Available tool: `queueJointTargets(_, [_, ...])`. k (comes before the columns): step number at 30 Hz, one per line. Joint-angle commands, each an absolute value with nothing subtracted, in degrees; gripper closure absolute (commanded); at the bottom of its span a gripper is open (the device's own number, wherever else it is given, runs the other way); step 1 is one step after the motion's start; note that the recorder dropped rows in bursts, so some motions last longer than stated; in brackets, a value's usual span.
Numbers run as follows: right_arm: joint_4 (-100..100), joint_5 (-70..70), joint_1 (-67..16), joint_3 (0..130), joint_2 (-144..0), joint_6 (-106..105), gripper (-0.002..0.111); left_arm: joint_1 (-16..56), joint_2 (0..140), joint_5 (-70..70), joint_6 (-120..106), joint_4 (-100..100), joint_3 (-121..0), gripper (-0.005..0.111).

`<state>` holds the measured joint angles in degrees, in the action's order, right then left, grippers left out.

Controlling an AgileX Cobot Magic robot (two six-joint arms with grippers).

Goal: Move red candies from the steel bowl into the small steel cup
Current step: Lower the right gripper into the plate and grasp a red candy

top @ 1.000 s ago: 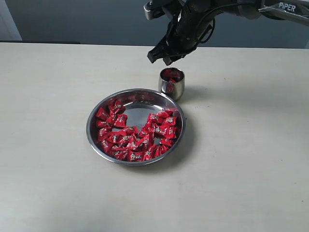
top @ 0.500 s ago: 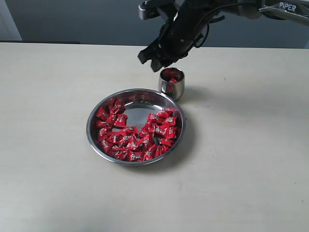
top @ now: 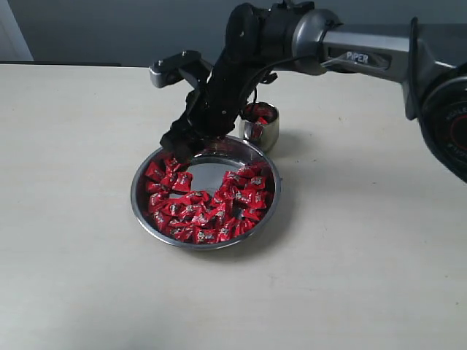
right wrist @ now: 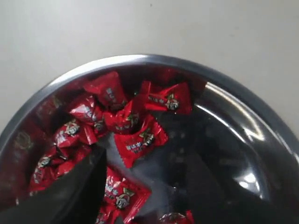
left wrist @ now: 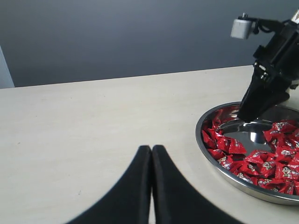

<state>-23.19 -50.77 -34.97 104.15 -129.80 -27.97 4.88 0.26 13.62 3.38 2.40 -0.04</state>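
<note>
The steel bowl (top: 141, 208) sits mid-table with red candies (top: 204, 211) heaped along its left and near sides. Just behind its far right rim stands the small steel cup (top: 263, 131), with red candies showing inside. My right gripper (top: 179, 149) hangs low over the bowl's far left part, open. In the right wrist view its fingers (right wrist: 79, 191) straddle loose red candies (right wrist: 138, 137) lying in the bowl (right wrist: 140, 58), and nothing is held. My left gripper (left wrist: 151, 148) is shut and empty, well above bare table, left of the bowl (left wrist: 205, 144).
The right arm (top: 350, 51) reaches in from the right, above the table's far edge, and passes just above and left of the cup. A dark wall runs behind the table.
My right gripper has moved from above the cup leftward and down to the bowl's far left part, and its jaws stand wider apart. Bowl and cup have not moved.
</note>
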Motion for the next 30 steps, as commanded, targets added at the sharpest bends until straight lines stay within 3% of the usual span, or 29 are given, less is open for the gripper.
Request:
queueJointTargets(1, [-23.5,-51.0,-34.9,104.4,-132.2,-28.5,0.057,5.3,0.0,13.3,3.5,2.5,0.0,0.106])
queueJointTargets(30, [-14.0,-45.8,-39.4,104.4,-135.0,-26.8,0.058,5.3,0.0,13.3,3.5,2.5,0.0,0.106])
